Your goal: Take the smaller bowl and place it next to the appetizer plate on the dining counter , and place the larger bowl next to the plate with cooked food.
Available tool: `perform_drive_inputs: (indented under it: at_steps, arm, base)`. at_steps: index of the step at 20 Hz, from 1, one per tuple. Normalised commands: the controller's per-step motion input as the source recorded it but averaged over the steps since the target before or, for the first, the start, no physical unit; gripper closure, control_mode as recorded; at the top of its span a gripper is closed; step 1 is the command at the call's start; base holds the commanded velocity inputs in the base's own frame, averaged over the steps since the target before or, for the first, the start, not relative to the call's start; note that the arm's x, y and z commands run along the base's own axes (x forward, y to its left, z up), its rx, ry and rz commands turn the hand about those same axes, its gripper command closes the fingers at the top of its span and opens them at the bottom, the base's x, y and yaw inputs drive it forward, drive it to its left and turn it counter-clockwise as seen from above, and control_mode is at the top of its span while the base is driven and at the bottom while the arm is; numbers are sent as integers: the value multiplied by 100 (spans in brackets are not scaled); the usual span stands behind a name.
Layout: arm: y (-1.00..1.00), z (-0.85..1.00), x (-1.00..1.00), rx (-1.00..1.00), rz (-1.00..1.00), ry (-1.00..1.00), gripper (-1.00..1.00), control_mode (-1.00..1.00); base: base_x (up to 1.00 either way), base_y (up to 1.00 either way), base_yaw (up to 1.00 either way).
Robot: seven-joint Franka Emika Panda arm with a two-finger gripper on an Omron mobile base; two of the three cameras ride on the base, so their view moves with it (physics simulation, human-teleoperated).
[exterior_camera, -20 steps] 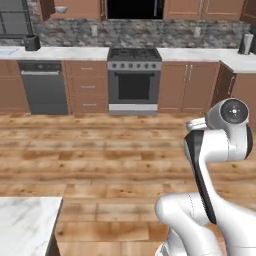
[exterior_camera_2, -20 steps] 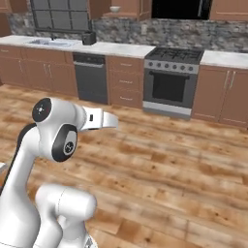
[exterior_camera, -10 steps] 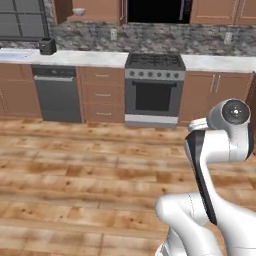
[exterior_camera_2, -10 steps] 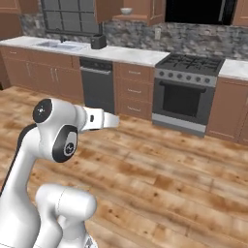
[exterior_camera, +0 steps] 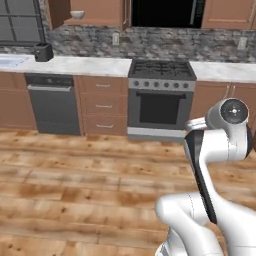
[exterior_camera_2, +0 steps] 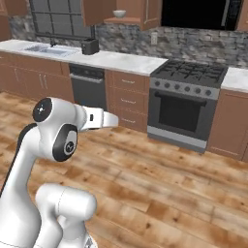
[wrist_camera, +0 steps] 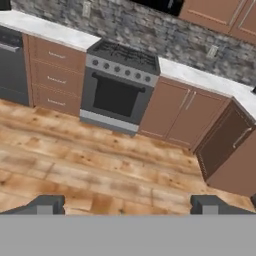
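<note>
The smaller bowl [exterior_camera_2: 119, 13], pale and rounded, sits on an open wooden shelf high above and well beyond your pincer [wrist_camera: 127, 206]. The pincer's jaws are spread fully wide and hold nothing. Under the pincer lies glossy plank floor [wrist_camera: 100, 165]. Ahead of it runs a white marble worktop [exterior_camera: 90, 65]. A steel stove [wrist_camera: 120, 85] stands ahead, slightly left. Farther left are a dark dishwasher [exterior_camera: 54, 102] and a boxy black toaster [exterior_camera_2: 90, 46].

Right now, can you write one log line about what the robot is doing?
place: kitchen floor | facing: stove | gripper: open, empty | shelf: small bowl
</note>
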Motion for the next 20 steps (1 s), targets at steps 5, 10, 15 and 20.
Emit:
perform_drive_inputs:
  at_steps: [5,10,15,20]
  arm:
    - [0,0,0,0,0,0,-100,100]
    - [0,0,0,0,0,0,-100,100]
    - [0,0,0,0,0,0,-100,100]
    - [0,0,0,0,0,0,-100,100]
  base:
    - [100,67,-32]
    - [100,96,-28]
    - [100,100,-11]
    - [100,63,-4]
